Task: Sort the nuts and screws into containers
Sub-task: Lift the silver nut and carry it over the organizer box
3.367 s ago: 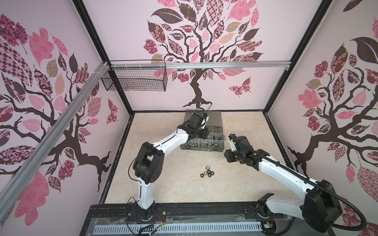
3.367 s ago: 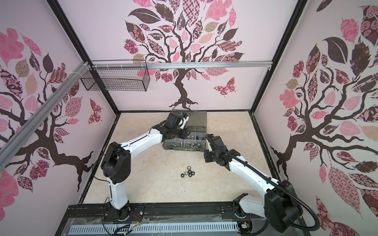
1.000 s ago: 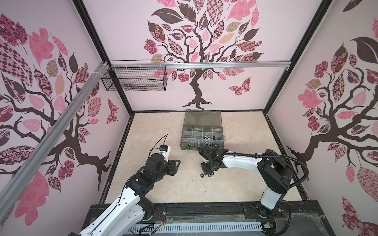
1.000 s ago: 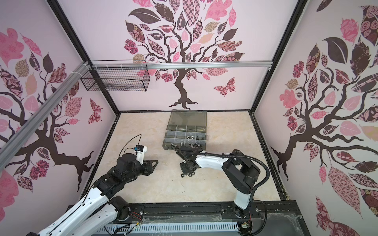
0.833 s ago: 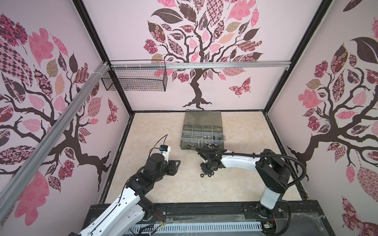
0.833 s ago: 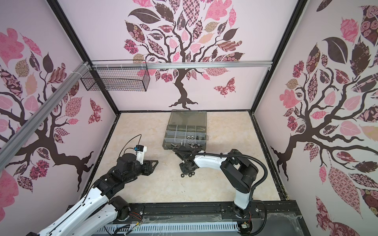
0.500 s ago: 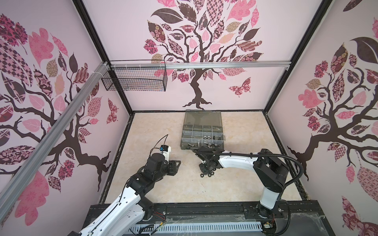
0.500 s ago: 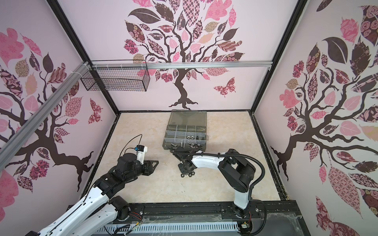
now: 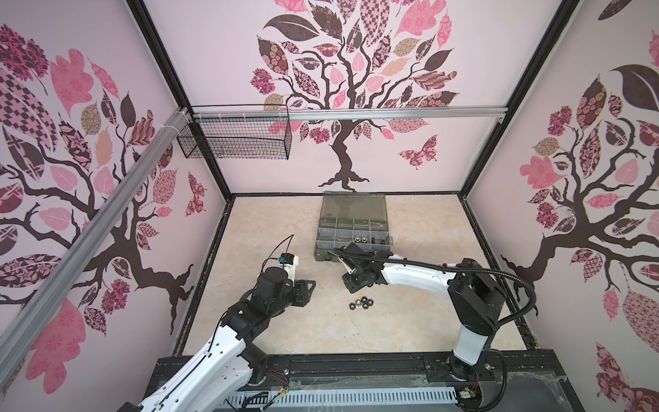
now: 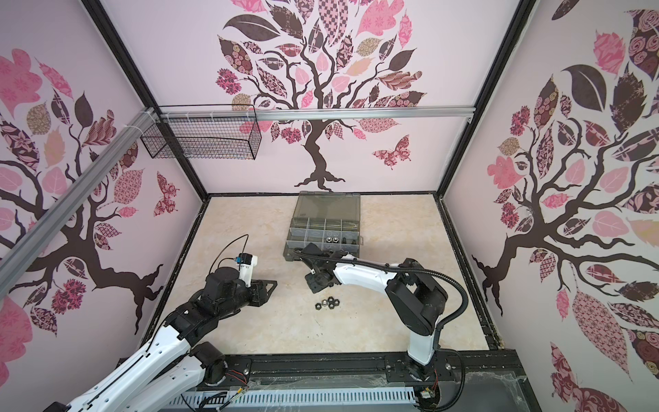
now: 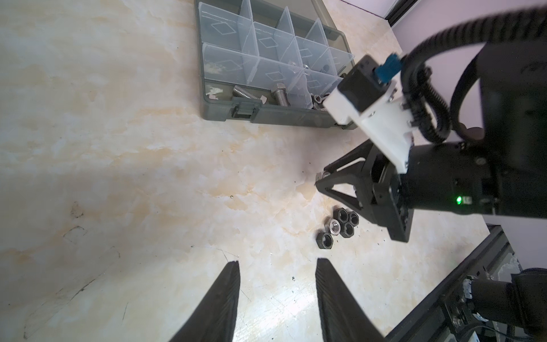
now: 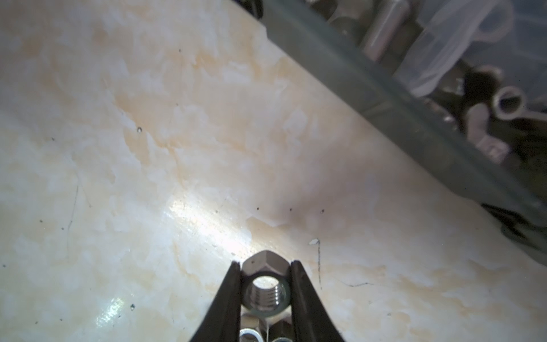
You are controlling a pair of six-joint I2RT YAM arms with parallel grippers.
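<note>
Now off the nut pile [image 9: 361,303], right fingers [image 12: 229,296] tight on a silver nut [image 12: 265,266]; left fingers [image 11: 225,302] apart.

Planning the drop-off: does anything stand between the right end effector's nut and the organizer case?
Nothing visible does. The right end effector grips the silver nut; bare table lies between it and the organizer case, whose front wall it must clear.

left gripper [image 11: 276,263]: we drew it off the case [image 9: 324,255], back to the near left | right gripper [image 11: 322,177]: we swung it from beside the case down onto the loose nuts [image 9: 361,303]; jaws narrowed onto a silver nut [image 12: 263,268]; we've since carried it clear of them, toward the case
</note>
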